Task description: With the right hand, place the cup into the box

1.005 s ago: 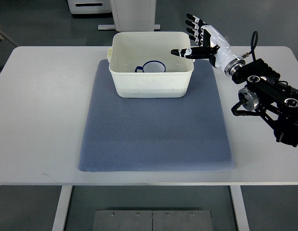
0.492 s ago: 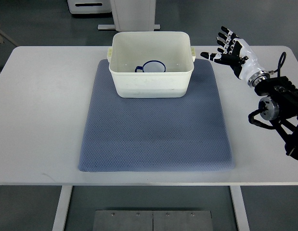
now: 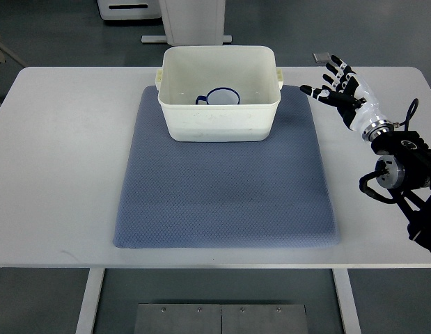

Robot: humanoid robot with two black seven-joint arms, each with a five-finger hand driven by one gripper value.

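We record one white cup (image 3: 221, 97) with a blue rim, standing inside the cream box (image 3: 219, 120) at the far end of the blue mat (image 3: 222, 188) on the white worktop (image 3: 62, 153). The right hand (image 3: 340, 89) hangs well apart to the box's right, over the worktop, fingers spread and empty.

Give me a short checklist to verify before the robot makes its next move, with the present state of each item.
1. Cup inside the box: ok.
2. Cup upright: ok, its opening faces up.
3. Right hand empty, fingers spread: ok.
4. Right hand clear of the box: ok, it is off to the box's right.
5. Box on the blue mat: ok.
6. Left hand position: cannot tell, not in view.
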